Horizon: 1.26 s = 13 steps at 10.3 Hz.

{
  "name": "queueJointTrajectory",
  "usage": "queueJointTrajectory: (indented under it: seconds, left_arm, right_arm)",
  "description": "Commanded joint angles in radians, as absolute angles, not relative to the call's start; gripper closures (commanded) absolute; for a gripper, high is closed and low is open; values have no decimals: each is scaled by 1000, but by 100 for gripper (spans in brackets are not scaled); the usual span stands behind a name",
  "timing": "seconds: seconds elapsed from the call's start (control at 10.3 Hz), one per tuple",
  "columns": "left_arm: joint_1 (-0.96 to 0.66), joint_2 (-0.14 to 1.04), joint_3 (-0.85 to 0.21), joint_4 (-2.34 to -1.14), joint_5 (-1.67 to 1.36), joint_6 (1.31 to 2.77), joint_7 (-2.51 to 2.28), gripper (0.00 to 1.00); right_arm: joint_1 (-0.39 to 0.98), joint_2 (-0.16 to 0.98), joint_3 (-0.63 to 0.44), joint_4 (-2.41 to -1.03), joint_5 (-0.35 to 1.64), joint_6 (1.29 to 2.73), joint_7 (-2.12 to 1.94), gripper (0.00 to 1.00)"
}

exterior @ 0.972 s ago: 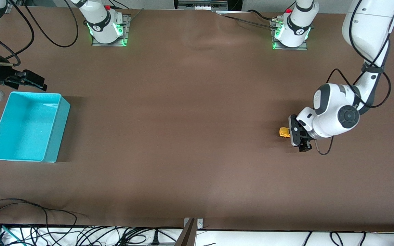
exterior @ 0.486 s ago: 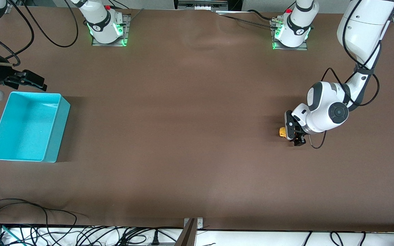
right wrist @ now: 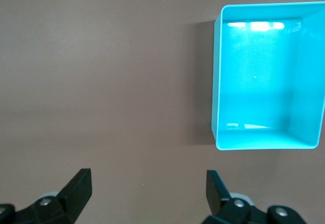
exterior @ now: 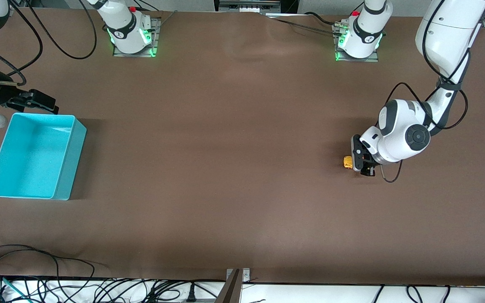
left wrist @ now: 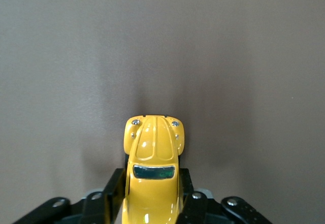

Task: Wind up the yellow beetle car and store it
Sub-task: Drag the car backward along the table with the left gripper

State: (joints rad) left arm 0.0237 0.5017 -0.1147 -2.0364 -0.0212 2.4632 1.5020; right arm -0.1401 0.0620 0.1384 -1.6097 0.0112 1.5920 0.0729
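A wide table with a plain brown surface (exterior: 234, 168) is carrying two things. An open rectangular turquoise plastic bin (exterior: 63, 168) is sitting at the right arm's end. A tiny yellow beetle-shaped toy car (exterior: 347, 161) is resting well apart, at the left arm's end.

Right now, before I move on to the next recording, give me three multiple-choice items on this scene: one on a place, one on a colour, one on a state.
1. Where is the toy car?
A. In the bin
B. On the table toward the left arm's end
C. Beside the right arm's base

2. What colour is the bin?
A. Turquoise
B. Red
C. White

3. What state is the left end effector in?
A. Wide open over the bin
B. Closing on the car
C. Shut on nothing

Answers:
1 B, the front view shows the car on the table under the left arm.
2 A, both views of the bin show turquoise walls.
3 B, the left wrist view shows its fingers closing in on the car's sides.
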Motion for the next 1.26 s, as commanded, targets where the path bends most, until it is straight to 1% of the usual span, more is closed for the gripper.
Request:
queueJointTrajectory:
  seconds: [0.0, 0.29, 0.49, 0.68, 0.97, 1.17]
  left_arm:
    - [41, 468, -118, -2068, 2, 2470, 1508, 100]
    - [46, 480, -117, -2071, 2, 2465, 1514, 100]
    - [66, 511, -110, -2077, 2, 2465, 1523, 100]
    - [116, 528, -110, -2077, 2, 2465, 1587, 100]
    - [185, 555, -66, -2063, 2, 2471, 1725, 100]
    - [247, 558, -58, -2063, 2, 2471, 1798, 100]
  right_arm:
    - [-150, 72, 140, -1585, 3, 1586, 71, 0]
    - [-150, 75, 141, -1583, 2, 1586, 71, 0]
    - [-150, 78, 141, -1582, 2, 1588, 71, 0]
    - [-150, 86, 141, -1577, 6, 1586, 71, 0]
    - [-150, 84, 141, -1577, 9, 1586, 69, 0]
    - [-152, 84, 141, -1575, 11, 1586, 69, 0]
